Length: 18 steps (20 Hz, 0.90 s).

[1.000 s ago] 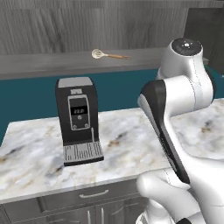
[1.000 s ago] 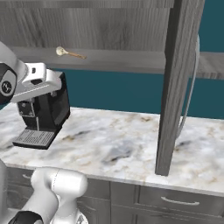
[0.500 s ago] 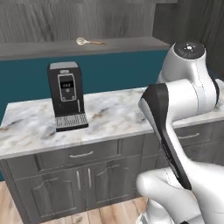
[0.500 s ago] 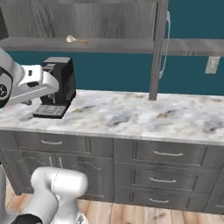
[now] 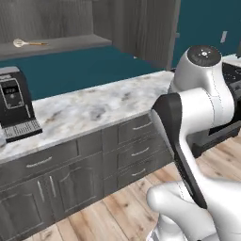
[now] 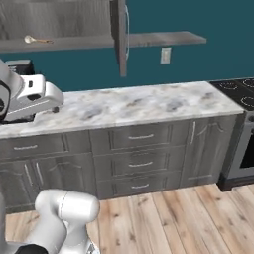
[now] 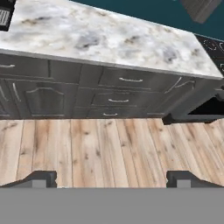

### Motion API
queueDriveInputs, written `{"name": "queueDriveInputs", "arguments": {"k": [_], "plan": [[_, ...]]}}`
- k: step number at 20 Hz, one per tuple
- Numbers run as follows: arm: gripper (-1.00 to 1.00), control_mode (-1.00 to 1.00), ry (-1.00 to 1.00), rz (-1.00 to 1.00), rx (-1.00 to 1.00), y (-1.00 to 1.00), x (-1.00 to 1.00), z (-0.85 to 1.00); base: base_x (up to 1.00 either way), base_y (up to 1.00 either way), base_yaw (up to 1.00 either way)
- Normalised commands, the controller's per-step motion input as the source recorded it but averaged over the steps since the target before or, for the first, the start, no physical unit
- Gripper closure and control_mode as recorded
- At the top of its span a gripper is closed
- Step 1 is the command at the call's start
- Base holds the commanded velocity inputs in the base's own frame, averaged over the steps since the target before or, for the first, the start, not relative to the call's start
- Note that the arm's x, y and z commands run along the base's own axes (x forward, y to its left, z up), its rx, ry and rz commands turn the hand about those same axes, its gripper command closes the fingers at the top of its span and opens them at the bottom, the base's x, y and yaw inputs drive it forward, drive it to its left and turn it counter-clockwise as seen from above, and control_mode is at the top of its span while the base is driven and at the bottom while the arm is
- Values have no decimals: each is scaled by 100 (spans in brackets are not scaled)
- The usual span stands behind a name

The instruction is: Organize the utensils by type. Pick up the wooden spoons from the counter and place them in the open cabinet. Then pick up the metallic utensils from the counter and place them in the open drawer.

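Note:
A wooden spoon with a pale bowl and tan handle lies on the shelf of the open cabinet, up at the left; the right base view shows the same spoon on the shelf. The marble counter bears no utensil that I can make out, and the metallic utensils are out of view. My gripper is open with nothing between its fingertips, held out over the wooden floor in front of the counter. The stove's dark oven front shows at the lower right of the cabinet run.
A black coffee machine stands at the counter's left end. The cabinet's long door hangs open, edge-on above the counter. A black stove adjoins the counter on the right. Closed drawers and doors line the fronts, with wooden floor before them.
The whole picture has shifted: the base has backed away and swung right, so the counter sits farther off and the floor and stove show. The spoon stays on the shelf; the gripper stays open.

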Motion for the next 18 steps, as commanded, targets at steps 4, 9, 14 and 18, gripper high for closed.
{"name": "queueDriveInputs", "arguments": {"k": [4, 9, 14, 18], "plan": [[-100, 100, 0, 0, 0, 0, 0, 0, -3, -77, -48], [-100, 100, 0, 0, 0, 0, 0, 0, 0, -77, -45], [-100, 100, 0, 0, 0, 0, 0, 0, 5, -80, -33], [-100, 100, 0, 0, 0, 0, 0, 0, 40, -77, -17]]}}
